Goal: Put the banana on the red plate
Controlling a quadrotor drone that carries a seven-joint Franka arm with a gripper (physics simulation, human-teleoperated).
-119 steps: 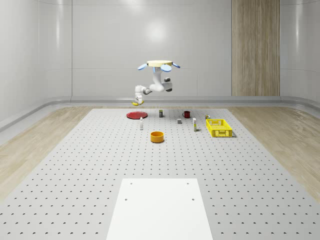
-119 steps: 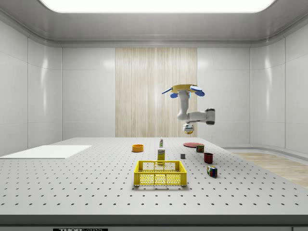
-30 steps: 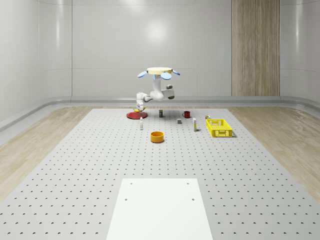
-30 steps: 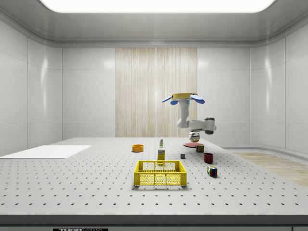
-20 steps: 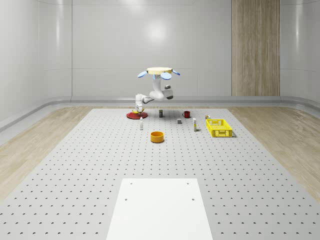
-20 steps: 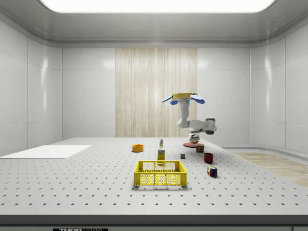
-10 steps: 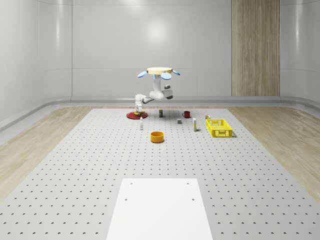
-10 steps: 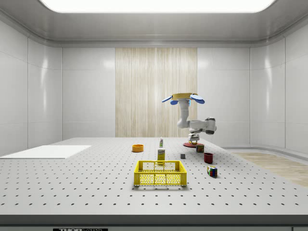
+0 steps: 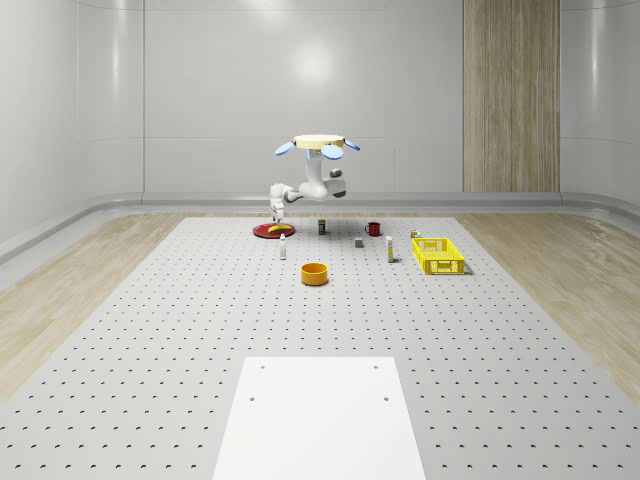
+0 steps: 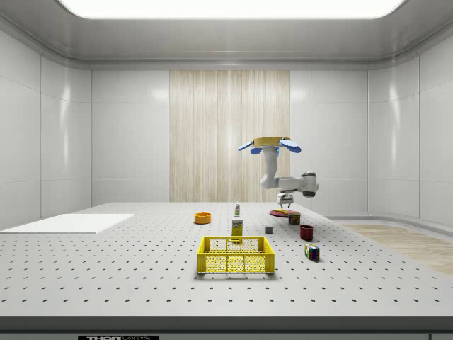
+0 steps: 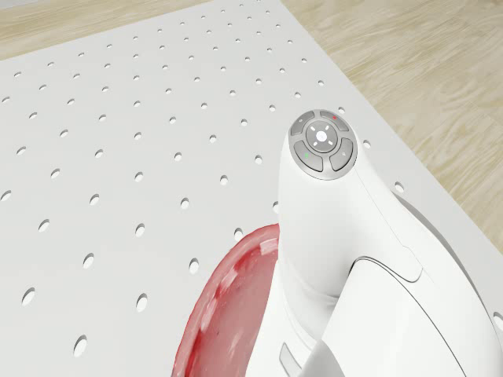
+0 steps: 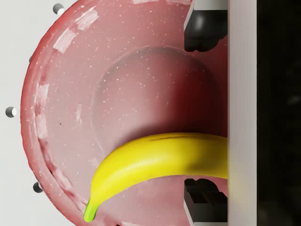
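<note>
The yellow banana (image 12: 160, 157) lies on the red plate (image 12: 84, 94), its stem near the rim. My gripper (image 12: 205, 115) hangs just above it, open, with one dark fingertip (image 12: 203, 28) on each side and neither touching the fruit. In the whole-scene view the drone (image 9: 318, 146) hovers at the table's far end, beside the plate (image 9: 266, 232), its arm reaching to the gripper (image 9: 276, 207) over the banana (image 9: 279, 229). From the side, the gripper (image 10: 286, 204) sits a little above the plate (image 10: 280, 213). The drone view has the arm (image 11: 330, 236) over the plate (image 11: 228, 306).
An orange bowl (image 9: 314, 273), a small bottle (image 9: 283, 249), a red mug (image 9: 373, 229) and a yellow basket (image 9: 438, 255) stand on the perforated table. A white panel (image 9: 320, 415) lies at the near end. Wooden floor borders the table beyond the plate.
The fingers have spread apart and let go of the banana, which now rests on the plate. The gripper has risen slightly; the drone holds its place.
</note>
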